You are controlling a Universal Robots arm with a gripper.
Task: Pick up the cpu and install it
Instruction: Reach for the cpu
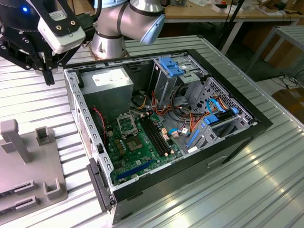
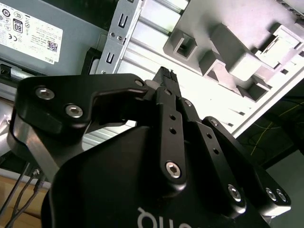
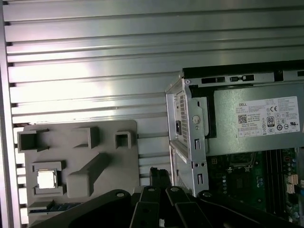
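The end effector (image 1: 48, 78) is seen with its two black fingers brought together, and nothing is held between them; the same closed tips are seen in both wrist views (image 3: 159, 175) (image 2: 164, 76). It is carried above the ribbed metal tabletop (image 1: 42, 102), outside the computer case (image 1: 247, 130), near the corner of the case where the power supply (image 1: 111, 85) is mounted. In the exterior view it is placed to the exterior view's left of that corner, and no thing is touched by it. The cpu (image 3: 46, 179) is seen in the first wrist view as a pale square chip that is laid flat in a square pocket of the grey fixture (image 3: 107, 142). This fixture (image 1: 28, 156) is set on the tabletop beside the case, apart from it. Inside the open case the green board (image 1: 142, 152) is laid flat, and the metal-framed socket (image 1: 126, 124) is found on it, just beside the power supply. The cpu is well apart from the socket. The base of the arm (image 1: 109, 40) stands behind the case.
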